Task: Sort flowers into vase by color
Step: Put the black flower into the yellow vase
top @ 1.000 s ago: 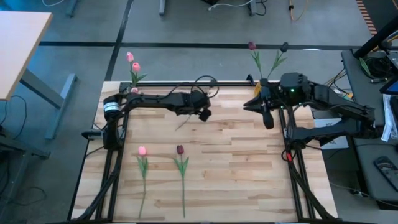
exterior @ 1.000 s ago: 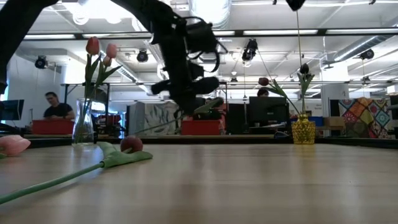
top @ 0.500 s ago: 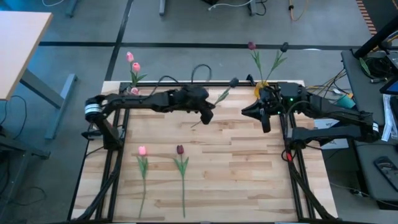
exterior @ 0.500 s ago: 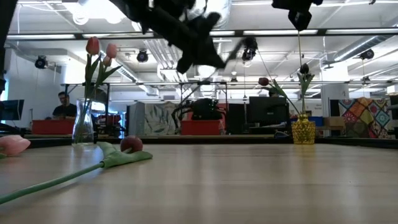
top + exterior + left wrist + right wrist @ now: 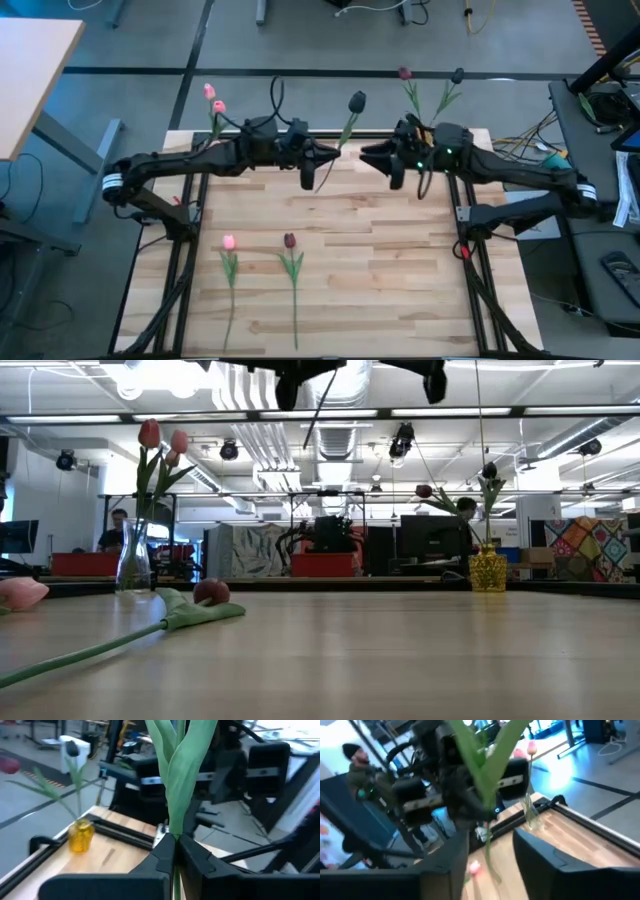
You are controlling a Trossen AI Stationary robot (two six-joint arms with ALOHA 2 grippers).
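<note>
My left gripper [image 5: 332, 153] is high over the table's far middle, shut on a dark-headed flower [image 5: 356, 101] that stands upright, with its leaves [image 5: 175, 775] above the fingers. My right gripper [image 5: 368, 155] faces it from the right and is open. Its fingers [image 5: 545, 860] point toward the stem without touching it. A yellow vase [image 5: 415, 131] at the far right holds dark flowers [image 5: 404, 73]. A clear vase [image 5: 133, 555] at the far left holds pink ones [image 5: 213, 98]. A pink flower [image 5: 229, 241] and a maroon flower [image 5: 289, 240] lie flat on the table. My left gripper pinches the flower's stem [image 5: 175, 836] just below where the leaves [image 5: 172, 795] branch off, between its two fingers. The fingers come in level and lie across the stem. The flower stands upright and is lifted clear of the table. A short piece of stem hangs below the fingers.
Black rails [image 5: 330, 135] run along the table's far edge and both sides. The wooden top [image 5: 380, 260] is bare in the middle and to the right of the two lying flowers. People sit at desks in the room beyond the table.
My left gripper has risen and gone toward the far edge and the right with the dark-headed flower. The flower has swung from slanting low over the table to upright. My right gripper has gone from above the yellow vase toward the left, toward the flower's stem.
</note>
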